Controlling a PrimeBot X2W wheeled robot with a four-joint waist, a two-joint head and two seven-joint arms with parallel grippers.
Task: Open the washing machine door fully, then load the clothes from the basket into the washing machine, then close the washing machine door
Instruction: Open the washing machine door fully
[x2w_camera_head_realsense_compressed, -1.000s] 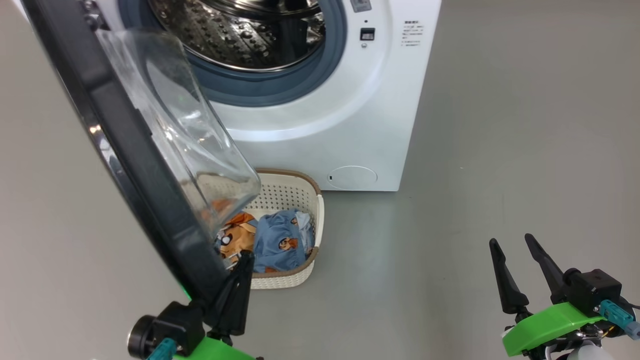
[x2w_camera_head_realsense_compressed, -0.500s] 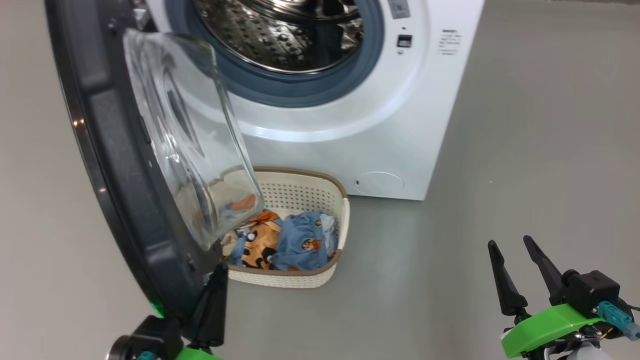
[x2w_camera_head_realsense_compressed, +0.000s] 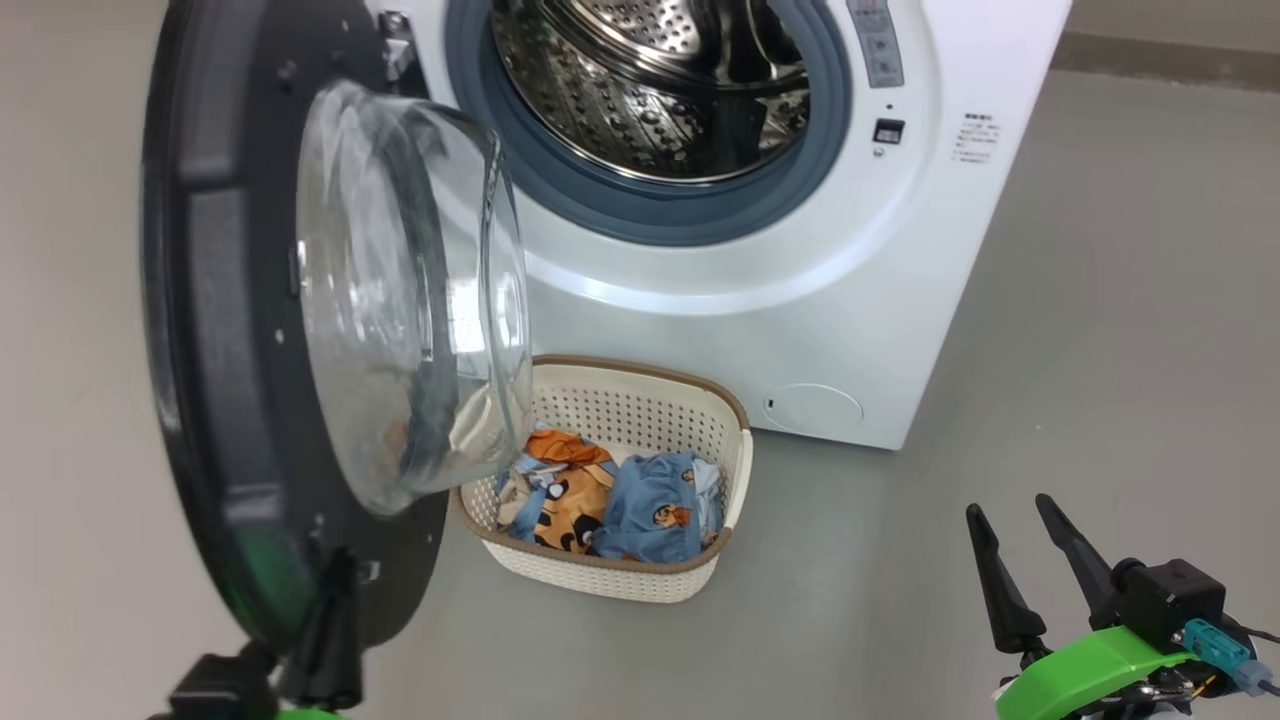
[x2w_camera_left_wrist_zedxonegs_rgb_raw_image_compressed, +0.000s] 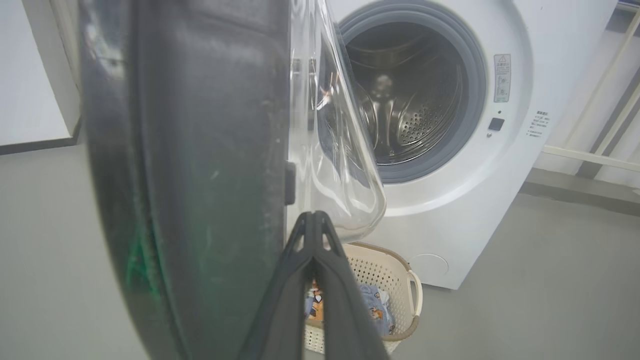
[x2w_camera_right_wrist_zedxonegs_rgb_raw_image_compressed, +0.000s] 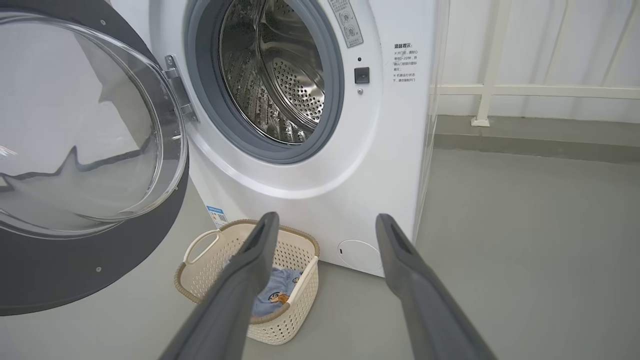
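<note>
**Though Swung Wide, Not Yet Loaded**

Nearest, note the left gripper (x2w_camera_head_realsense_compressed: 340, 590), pressed together at the lower rim of the washing machine door (x2w_camera_head_realsense_compressed: 200, 300), and the right gripper (x2w_camera_head_realsense_compressed: 1005, 504), spread and empty. Beyond, find the clothes (x2w_camera_head_realsense_compressed: 640, 500) in the basket (x2w_camera_head_realsense_compressed: 600, 585) on the floor (x2w_camera_head_realsense_compressed: 1100, 350), before the washing machine (x2w_camera_head_realsense_compressed: 700, 330).

The door (x2w_camera_head_realsense_compressed: 200, 300) stood swung out across the frame's left, its glass bowl (x2w_camera_head_realsense_compressed: 410, 290) hanging over the basket's (x2w_camera_head_realsense_compressed: 742, 470) left end. The drum mouth (x2w_camera_head_realsense_compressed: 670, 100) at top centre gaped unblocked. Bare floor (x2w_camera_head_realsense_compressed: 1080, 330) lay open at right and lower centre.
</note>
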